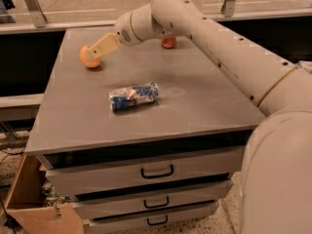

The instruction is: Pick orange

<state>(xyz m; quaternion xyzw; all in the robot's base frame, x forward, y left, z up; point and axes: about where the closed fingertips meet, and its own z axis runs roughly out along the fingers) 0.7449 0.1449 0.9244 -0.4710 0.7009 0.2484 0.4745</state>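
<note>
The orange [87,60], small and round, lies on the grey cabinet top [195,101] at its far left. My gripper [96,50], tan and wedge-shaped, reaches in from the right at the end of the long white arm. Its tip overlaps the orange's upper right side and hides part of the fruit. I cannot tell whether it touches the orange.
A blue-and-white snack packet [134,95] lies in the middle of the top. A red cola can [168,43] stands at the back, mostly hidden by the arm. Drawers [156,171] sit below the front edge. A cardboard box [29,204] is on the floor at the lower left.
</note>
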